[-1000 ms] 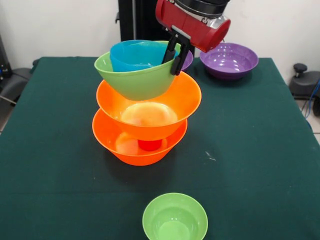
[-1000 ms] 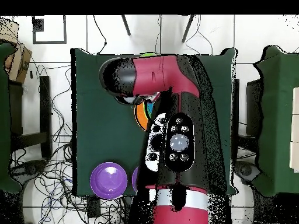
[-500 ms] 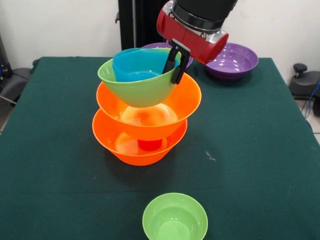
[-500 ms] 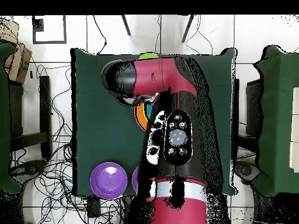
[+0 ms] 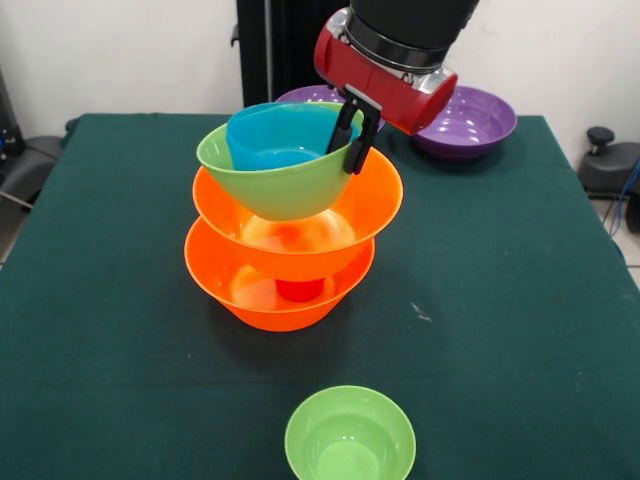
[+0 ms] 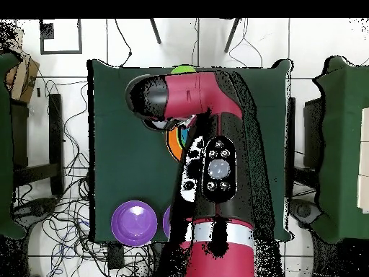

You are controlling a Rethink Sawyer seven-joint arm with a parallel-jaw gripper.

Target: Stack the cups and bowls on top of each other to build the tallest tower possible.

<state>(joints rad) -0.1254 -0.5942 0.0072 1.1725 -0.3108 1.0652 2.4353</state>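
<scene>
1. The tower stands near the middle of the dark green cloth-covered table. A glossy large orange plastic bowl is its base, with a small red plastic cup showing inside it, and a second large orange bowl sits on top.
2. Above those, a medium green plastic bowl carries a small blue plastic bowl nested in it. The green bowl tilts, its right rim higher.
3. The black gripper is pinched on the medium green bowl's right rim, one finger inside and one outside.
4. Since a second ago the green and blue pair has come slightly right and stayed tilted, lower over the upper orange bowl; the red and black arm has come lower at about the same slant.
5. A small green plastic bowl sits alone at the near edge. Two wide purple plastic bowls sit at the far edge, one in the right corner, the other mostly hidden behind the stack.
6. Bare cloth lies open left and right of the tower.
7. From overhead the arm covers the stack; only slivers of orange, green and blue show.
</scene>
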